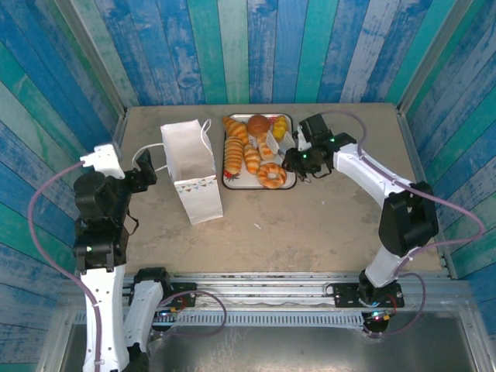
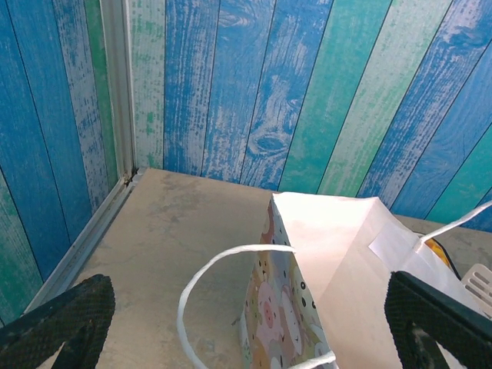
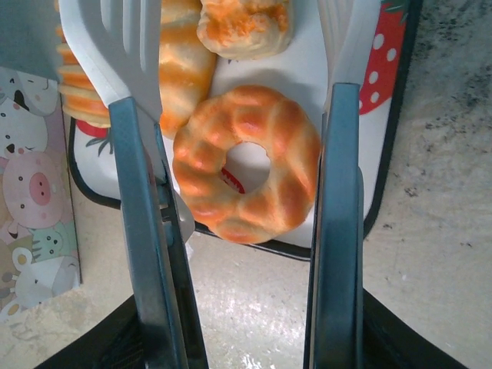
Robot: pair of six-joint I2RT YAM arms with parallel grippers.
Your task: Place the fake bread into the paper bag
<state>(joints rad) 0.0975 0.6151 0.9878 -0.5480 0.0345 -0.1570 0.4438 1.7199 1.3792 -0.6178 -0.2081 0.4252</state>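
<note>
Glossy golden-brown toy pastries point(image 1: 236, 132) lie on a strawberry-print white tray point(image 3: 307, 77) on the beige surface point(image 1: 310, 225), just right of the upright white paper gift bag point(image 1: 191, 174). The right gripper point(image 3: 231, 46) holds tongs spread above the ring doughnut point(image 3: 246, 173) at the tray's near edge. The left gripper point(image 2: 246, 330) gapes wide just left of the bag.

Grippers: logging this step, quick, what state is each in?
Left gripper: open, holding nothing.
Right gripper: part open, holding tongs spread above the ring doughnut, not gripping it.
</note>
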